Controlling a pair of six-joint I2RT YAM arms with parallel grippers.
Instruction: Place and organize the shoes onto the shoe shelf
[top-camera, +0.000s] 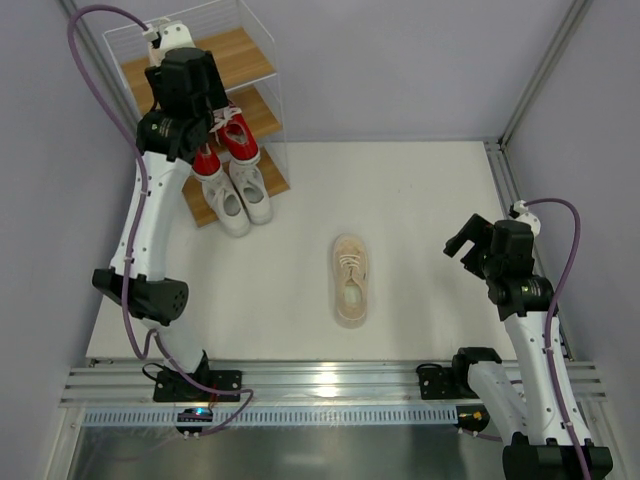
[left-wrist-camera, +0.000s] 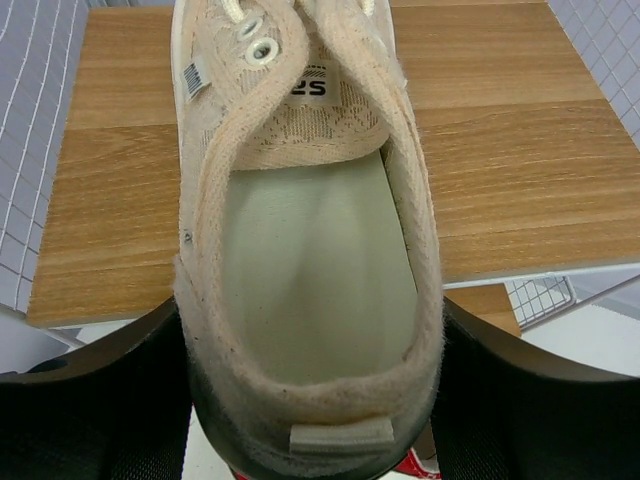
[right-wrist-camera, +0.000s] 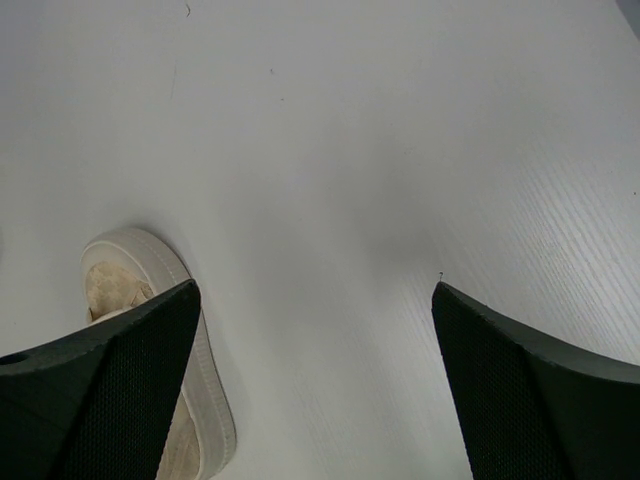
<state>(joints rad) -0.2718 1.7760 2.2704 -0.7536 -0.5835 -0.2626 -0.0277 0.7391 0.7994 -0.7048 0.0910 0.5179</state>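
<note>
My left gripper (top-camera: 188, 88) is shut on the heel of a cream-beige shoe (left-wrist-camera: 310, 250). It holds the shoe above the top wooden board (left-wrist-camera: 520, 150) of the shoe shelf (top-camera: 250, 55). The arm hides this shoe in the top view. Two red shoes (top-camera: 225, 145) sit on the middle tier, and two white shoes (top-camera: 240, 198) sit on the bottom tier. The other cream-beige shoe (top-camera: 350, 280) lies on the table, toe pointing away. My right gripper (top-camera: 468, 245) is open and empty to the right of it. The shoe's toe (right-wrist-camera: 125, 270) shows beside its left finger.
The shelf's white wire frame (top-camera: 130, 40) rises around the top tier, and mesh (left-wrist-camera: 25, 150) flanks the board. Grey walls close in the table on the left, back and right. A metal rail (top-camera: 330, 380) runs along the near edge.
</note>
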